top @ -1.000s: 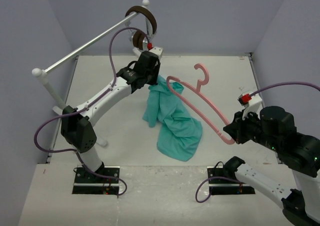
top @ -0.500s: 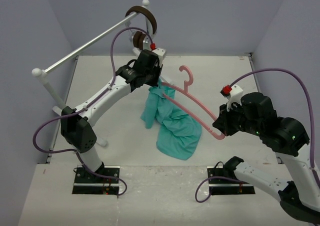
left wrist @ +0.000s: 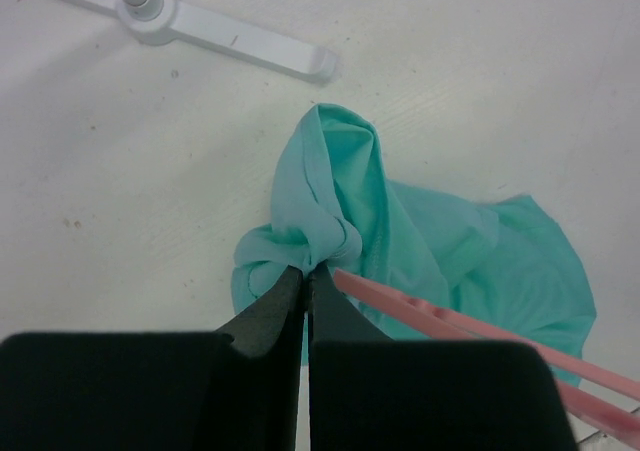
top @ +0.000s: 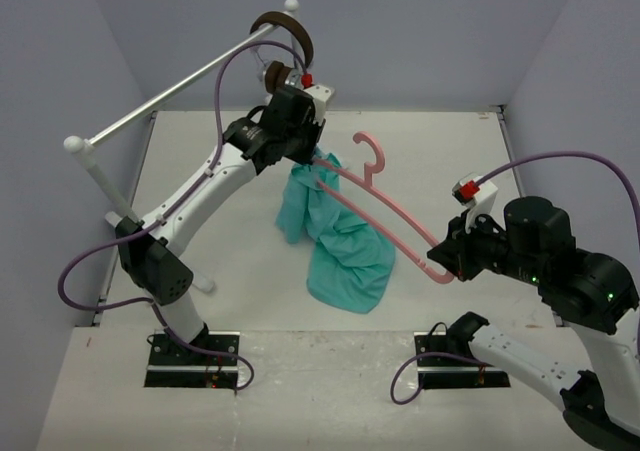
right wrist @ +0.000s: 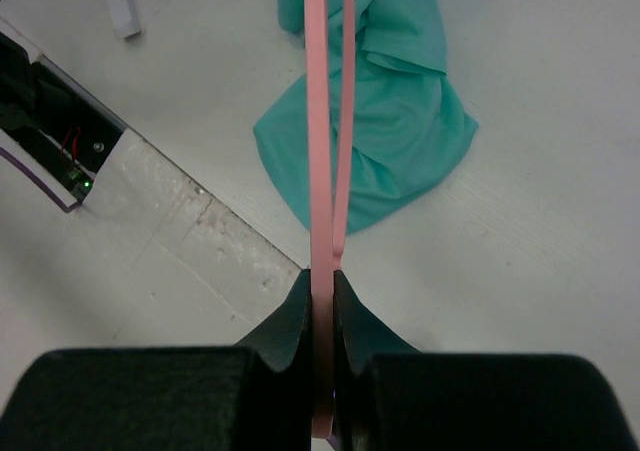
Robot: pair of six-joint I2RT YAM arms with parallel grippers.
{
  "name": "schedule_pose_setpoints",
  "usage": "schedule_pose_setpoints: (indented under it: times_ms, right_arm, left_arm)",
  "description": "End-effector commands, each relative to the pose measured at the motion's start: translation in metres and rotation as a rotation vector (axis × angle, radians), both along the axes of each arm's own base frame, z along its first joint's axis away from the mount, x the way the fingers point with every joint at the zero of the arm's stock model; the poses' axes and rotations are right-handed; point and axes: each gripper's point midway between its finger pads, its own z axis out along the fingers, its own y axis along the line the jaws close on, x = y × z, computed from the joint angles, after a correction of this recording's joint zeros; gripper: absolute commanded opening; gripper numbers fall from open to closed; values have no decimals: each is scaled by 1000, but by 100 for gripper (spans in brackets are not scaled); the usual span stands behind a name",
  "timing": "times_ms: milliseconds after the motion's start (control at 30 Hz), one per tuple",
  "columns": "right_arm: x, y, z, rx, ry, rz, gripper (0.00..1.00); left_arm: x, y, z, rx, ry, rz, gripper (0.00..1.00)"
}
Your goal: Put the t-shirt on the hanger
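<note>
Overhead and wrist views of two arms working above a white table (top: 450, 161). Left gripper (left wrist: 307, 271): jaws pressed together on a bunched fold of the teal t-shirt (top: 345, 251), the fabric gathered into a knot right at the fingertips. From this pinch the t-shirt hangs down in a twisted column, and its lower part lies crumpled on the table near the middle, between the two arms. Right gripper (right wrist: 322, 276): jaws clamped narrowly on one end corner of the pink hanger (right wrist: 318, 121), which is held clear of the table. The hanger reaches from this grip diagonally across the scene toward the left gripper. Its two long bars pass above the spread part of the t-shirt, and its hook points toward the back wall. In the left wrist view, the far end of the hanger lies just beside the left fingertips and the pinched fabric; whether it has entered any opening of the garment cannot be told. At the rear left stands a silver rail (top: 180, 81), with brown headphones (top: 300, 36) hung near its far end. One white foot of the rail stand (left wrist: 235, 46) rests on the table beyond the t-shirt.
</note>
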Motion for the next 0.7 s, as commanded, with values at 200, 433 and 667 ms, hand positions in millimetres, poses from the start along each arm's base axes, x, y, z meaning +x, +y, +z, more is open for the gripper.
schedule_pose_setpoints:
  times_ms: [200,433,667]
  right_arm:
    - [51,47,2,106,-102,28,0]
    - [82,12,2,211,-214,-324,0]
    - [68,-21,11,342,-246,-493,0]
  left_arm:
    - [-68,-36,103,-185,-99,-370,0]
    - [-77,-6,141,-168,-218,-289,0]
    - [-63,-3,124,-118,-192,-222,0]
